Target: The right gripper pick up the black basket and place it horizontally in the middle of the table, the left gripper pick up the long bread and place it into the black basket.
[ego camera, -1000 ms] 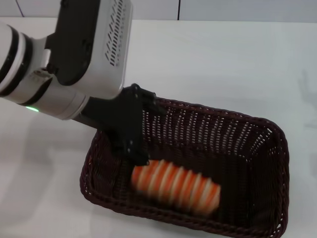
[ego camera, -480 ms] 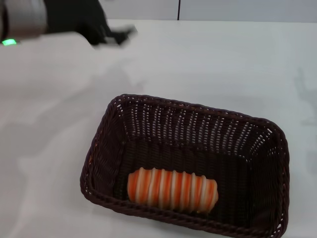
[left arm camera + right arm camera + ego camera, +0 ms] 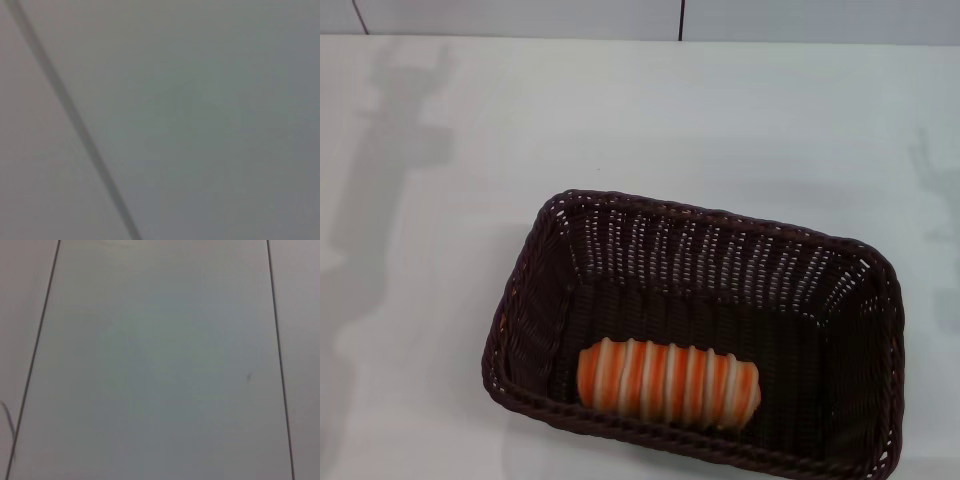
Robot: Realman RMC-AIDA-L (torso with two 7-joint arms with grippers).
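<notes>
The black basket (image 3: 840, 262) lies lengthwise across the white table (image 3: 720, 120) near its front edge in the head view. The long bread (image 3: 668, 383), orange with cream stripes, lies flat inside the basket along its near wall, toward the left end. Neither gripper shows in any view. Only faint arm shadows fall on the table at the far left and far right. Both wrist views show plain grey panels with thin dark seams.
A grey wall with a dark vertical seam (image 3: 681, 20) runs behind the table's far edge. Bare white tabletop surrounds the basket to the left, behind and to the right.
The left arm, which was over the basket's left end a second ago, has risen up and to the left and left the head view. The bread has settled in the basket.
</notes>
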